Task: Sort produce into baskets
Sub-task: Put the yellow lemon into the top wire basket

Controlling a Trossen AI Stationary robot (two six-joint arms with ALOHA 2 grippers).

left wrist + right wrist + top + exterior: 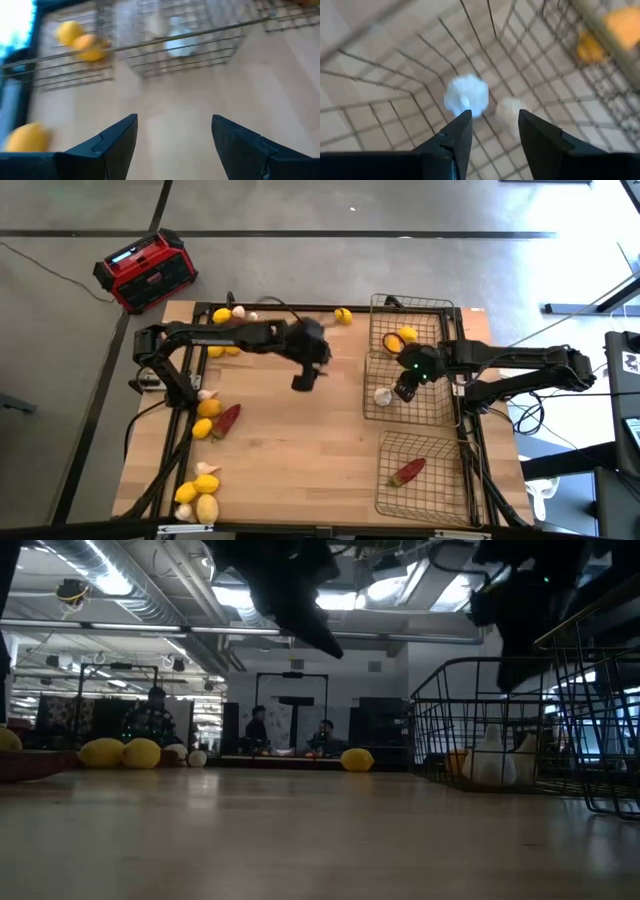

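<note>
Right gripper point(403, 390), fingers parted and empty, angles down over the middle basket point(440, 408), just above a garlic bulb point(383, 395) lying inside. Left gripper point(303, 380), fingers spread, hangs over bare table point(300, 450) beside that basket.

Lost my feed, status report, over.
Right gripper open over garlic in middle basket. Left gripper open, empty, above table centre. Nothing in the way.

The right hand point(404, 390) hangs over a garlic bulb point(383, 395) in the middle basket point(372, 412).
</note>
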